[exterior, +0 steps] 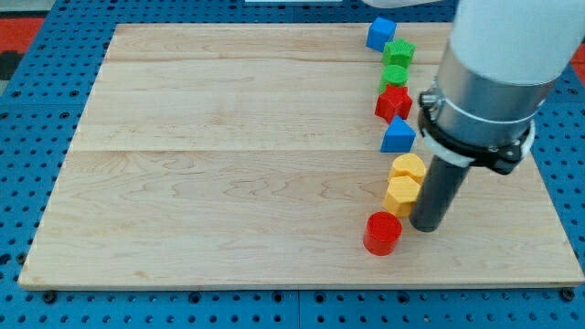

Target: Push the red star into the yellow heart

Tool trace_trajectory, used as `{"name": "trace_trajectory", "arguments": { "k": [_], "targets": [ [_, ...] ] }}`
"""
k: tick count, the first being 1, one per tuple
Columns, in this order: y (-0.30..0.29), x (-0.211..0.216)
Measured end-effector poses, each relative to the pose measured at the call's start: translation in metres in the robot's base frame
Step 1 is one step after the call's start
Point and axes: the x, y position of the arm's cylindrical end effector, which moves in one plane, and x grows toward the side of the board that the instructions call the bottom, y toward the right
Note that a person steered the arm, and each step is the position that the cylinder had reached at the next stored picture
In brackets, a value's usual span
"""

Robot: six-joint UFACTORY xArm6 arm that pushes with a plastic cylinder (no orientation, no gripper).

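Note:
The red star [394,102] lies on the wooden board [228,155] toward the view's upper right. A blue triangle [398,136] sits just below it, between it and the yellow heart [408,168]. A second yellow block [401,195] touches the heart from below. My tip [427,226] stands just right of this lower yellow block and up-right of a red cylinder [382,233]. The tip is well below the red star and apart from it.
A blue cube [380,34] lies at the top, with a green star [399,52] and a green round block [394,75] below it, forming a column down to the red star. The arm's grey and white body [498,73] covers the board's upper right.

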Motion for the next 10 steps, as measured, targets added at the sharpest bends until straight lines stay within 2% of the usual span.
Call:
{"name": "trace_trajectory", "arguments": {
  "k": [1, 3, 4, 5, 6, 7, 9, 10],
  "targets": [
    [0.028, -0.001],
    [0.034, -0.004],
    [0.076, -0.018],
    [0.122, -0.058],
    [0.147, -0.129],
    [0.127, -0.200],
    [0.007, -0.209],
    [-0.054, -0.194]
  ]
}}
